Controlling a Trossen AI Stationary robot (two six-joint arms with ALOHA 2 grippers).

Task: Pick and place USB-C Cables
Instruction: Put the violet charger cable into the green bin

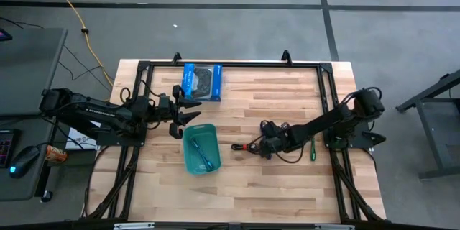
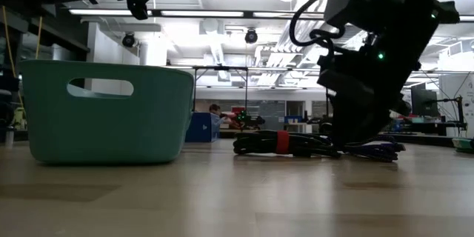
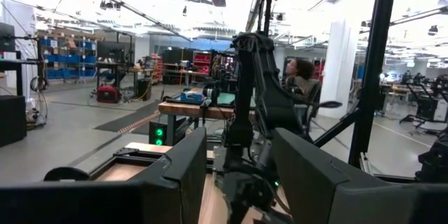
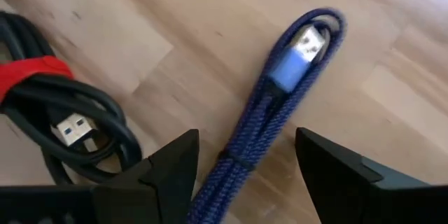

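Observation:
My right gripper (image 4: 245,140) is open and low over the table, its fingers standing either side of the purple cable bundle (image 4: 280,105) without touching it. The black cable with a red tie (image 4: 63,105) lies flat beside it, toward the table's left (image 1: 243,146). The green cable (image 1: 313,151) lies on the wood near the right edge. A blue-teal cable (image 1: 205,156) rests inside the teal bin (image 1: 188,159). My left gripper (image 1: 188,115) is open and held in the air above the bin's far left corner.
A blue box picturing a controller (image 1: 202,83) lies flat near the far edge, beyond the bin. Black frame rails (image 1: 215,65) run along the table's edges. Bare wood (image 1: 251,194) stretches across the near half of the table. A person sits in the room beyond (image 3: 299,70).

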